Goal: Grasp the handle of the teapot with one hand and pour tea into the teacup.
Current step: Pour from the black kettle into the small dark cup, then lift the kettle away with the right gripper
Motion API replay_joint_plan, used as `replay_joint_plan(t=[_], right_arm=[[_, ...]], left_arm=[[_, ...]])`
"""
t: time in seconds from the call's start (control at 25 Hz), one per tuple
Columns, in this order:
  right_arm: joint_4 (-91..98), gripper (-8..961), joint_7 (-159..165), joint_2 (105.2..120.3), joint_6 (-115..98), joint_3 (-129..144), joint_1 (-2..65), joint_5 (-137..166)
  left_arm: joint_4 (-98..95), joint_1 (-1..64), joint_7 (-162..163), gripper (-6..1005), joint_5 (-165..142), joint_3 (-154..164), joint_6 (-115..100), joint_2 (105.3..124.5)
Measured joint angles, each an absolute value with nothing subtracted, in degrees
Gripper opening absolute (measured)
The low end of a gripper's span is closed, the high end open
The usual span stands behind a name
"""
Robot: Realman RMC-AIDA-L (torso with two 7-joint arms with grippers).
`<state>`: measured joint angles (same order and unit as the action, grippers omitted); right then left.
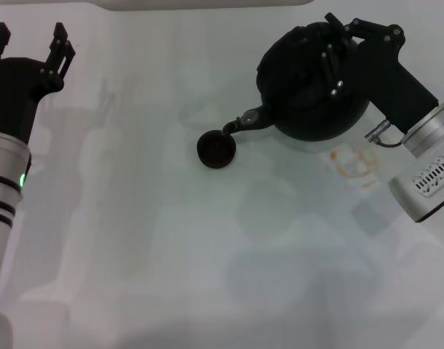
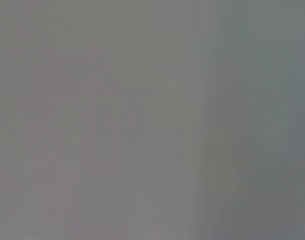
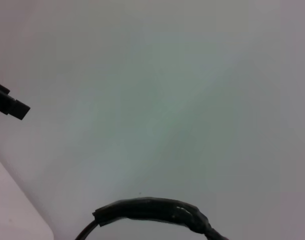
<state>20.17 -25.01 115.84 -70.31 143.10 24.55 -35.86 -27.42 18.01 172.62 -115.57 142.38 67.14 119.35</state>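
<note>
The right tool (image 1: pixel 337 54) is clamped on the thick black arched handle (image 3: pixel 157 210) of the round matte black teapot (image 1: pixel 309 94), tilted, spout just over the tiny dark round teacup (image 1: pixel 216 149). The left tool (image 1: pixel 30 45) hangs well apart over the white surface (image 1: pixel 171 254), fingers spread.

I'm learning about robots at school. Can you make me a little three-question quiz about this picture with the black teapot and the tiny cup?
1. True or false: the teapot is tipped so its spout points at the teacup.
2. Which gripper is at the teapot's handle? A) left gripper B) right gripper C) both
3. Fill in: the left gripper, off at the table's left side, holds ____.

Key
1. True. The spout tip sits right over the teacup's rim.
2. B. The right gripper is on top of the teapot, where the handle is.
3. Nothing. Its fingers are spread apart in the air, far from the teapot and teacup.
</note>
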Motion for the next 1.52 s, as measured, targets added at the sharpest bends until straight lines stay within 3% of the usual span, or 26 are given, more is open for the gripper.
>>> replay_joint_plan(t=[1.52], right_arm=[[19.9, 116, -27.0, 115.75, -68.9, 143.1, 25.5, -36.2]], left_arm=[[-27.5, 18.0, 172.6, 860, -115.6, 142.4, 67.1, 119.44]])
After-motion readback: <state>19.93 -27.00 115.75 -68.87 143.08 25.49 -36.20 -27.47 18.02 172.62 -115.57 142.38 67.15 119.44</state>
